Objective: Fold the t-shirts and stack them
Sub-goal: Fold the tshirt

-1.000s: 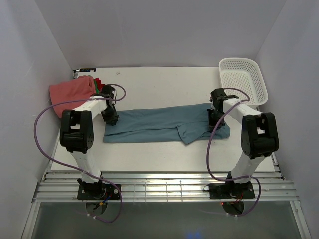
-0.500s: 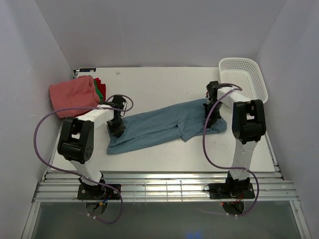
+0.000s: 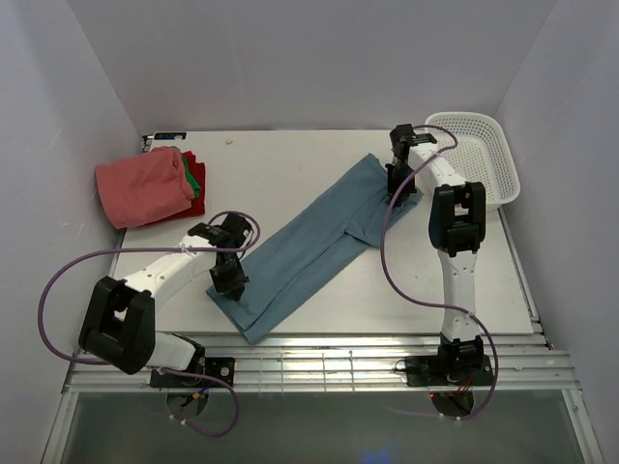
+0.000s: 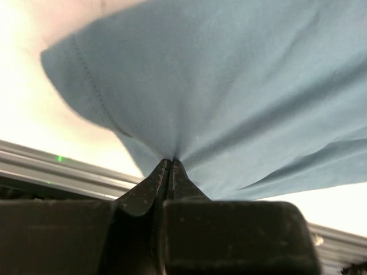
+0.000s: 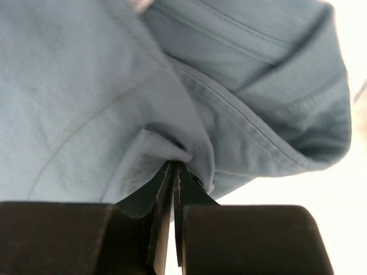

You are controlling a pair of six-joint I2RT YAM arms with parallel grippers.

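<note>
Teal-blue t-shirt, long diagonal band, smooth — left claw pinching near end, right claw pinching far end.

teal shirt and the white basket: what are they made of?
Dusty teal-blue t-shirt: soft matte knit, likely cotton. It drapes, creases and shows stitched hems. White mesh basket: probably moulded plastic, judging by the rigid, uniform lattice of holes and smooth rim.

I see the white table under the left gripper and right gripper, evenly lit pale walls beyond them, and a slatted metal ledge in front.
</note>
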